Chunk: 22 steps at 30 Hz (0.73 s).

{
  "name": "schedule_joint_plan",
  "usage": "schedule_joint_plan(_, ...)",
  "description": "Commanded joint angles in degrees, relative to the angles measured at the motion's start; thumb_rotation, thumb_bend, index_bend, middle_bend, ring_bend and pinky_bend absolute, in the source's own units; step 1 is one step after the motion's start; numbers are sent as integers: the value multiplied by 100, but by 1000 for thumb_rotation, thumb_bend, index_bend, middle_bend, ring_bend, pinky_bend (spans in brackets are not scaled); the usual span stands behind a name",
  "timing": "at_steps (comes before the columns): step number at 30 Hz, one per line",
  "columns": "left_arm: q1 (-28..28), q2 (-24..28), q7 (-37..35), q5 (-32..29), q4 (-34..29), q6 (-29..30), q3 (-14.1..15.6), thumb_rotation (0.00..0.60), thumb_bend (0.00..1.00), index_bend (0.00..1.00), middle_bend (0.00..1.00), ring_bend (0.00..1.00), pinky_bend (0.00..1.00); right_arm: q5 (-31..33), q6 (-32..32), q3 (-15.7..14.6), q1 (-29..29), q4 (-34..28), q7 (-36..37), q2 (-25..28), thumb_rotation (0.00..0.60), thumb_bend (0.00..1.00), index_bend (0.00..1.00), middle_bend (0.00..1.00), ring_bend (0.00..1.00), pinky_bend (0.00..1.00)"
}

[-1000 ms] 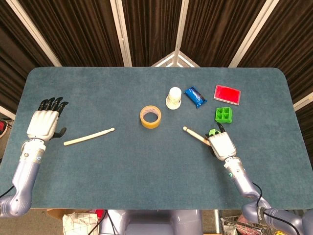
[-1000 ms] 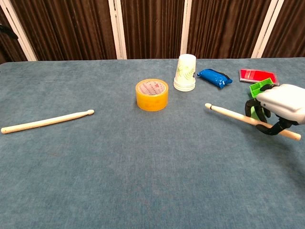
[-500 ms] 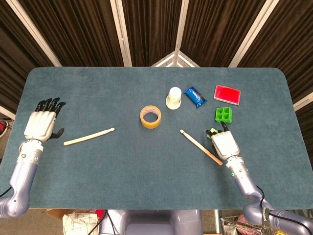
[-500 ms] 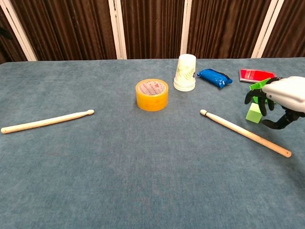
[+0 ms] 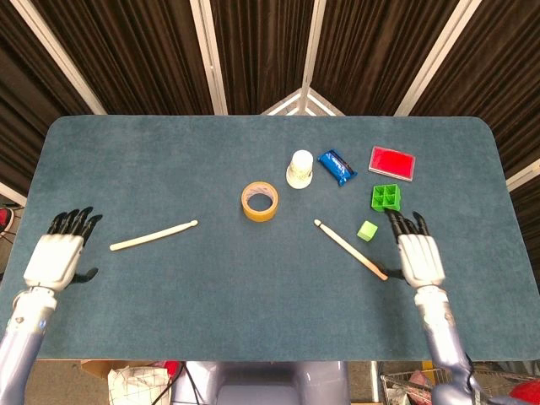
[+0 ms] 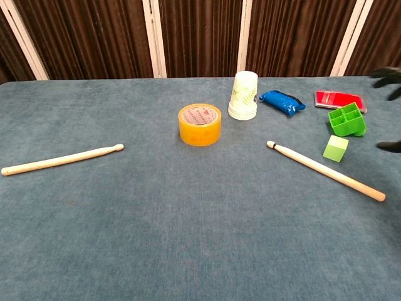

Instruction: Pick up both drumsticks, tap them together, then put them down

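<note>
Two pale wooden drumsticks lie flat on the blue-grey table. The left drumstick (image 5: 153, 235) (image 6: 61, 159) rests at the left, tip pointing toward the middle. At the right lies the right drumstick (image 5: 350, 248) (image 6: 324, 170), its tip toward the tape roll. My left hand (image 5: 56, 256) hovers open near the table's left front, well apart from its stick. Just right of the right stick's butt end, my right hand (image 5: 418, 253) is open with fingers spread, holding nothing. In the chest view only the dark fingertips (image 6: 387, 74) of the right hand show at the right edge.
A yellow tape roll (image 5: 259, 201) (image 6: 199, 124) sits mid-table, a white paper cup (image 5: 299, 169) (image 6: 244, 95) and a blue packet (image 5: 337, 166) (image 6: 281, 102) behind it. A red box (image 5: 392, 161), a green divided holder (image 5: 386, 197) (image 6: 346, 120) and a small green cube (image 5: 366, 230) (image 6: 336, 148) stand near the right hand.
The right hand let go of the right drumstick, which now lies on the table, and drew back toward the front right. My left hand also pulled back toward the front edge.
</note>
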Motion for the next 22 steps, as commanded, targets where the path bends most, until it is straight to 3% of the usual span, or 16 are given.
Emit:
schedule_joint_plan(1, 490, -266, -516, 471, 356, 457, 280, 600, 295, 111, 0, 0, 0, -699, 679, -362, -487, 266, 498, -10, 600, 221, 0, 118, 182, 17)
schedule_joint_plan(9, 1076, -580, -1048, 757, 871, 943, 386, 600, 294, 110, 0, 0, 0, -1488, 1326, -762, -889, 1179, 839, 30, 600, 221, 0, 84, 136, 10)
schedule_joint_plan(22, 1458, -208, -1129, 1582, 711, 1319, 565, 600, 294, 109, 0, 0, 0, -1779, 1674, -942, -1290, 955, 814, 878, 600, 221, 0, 60, 113, 10)
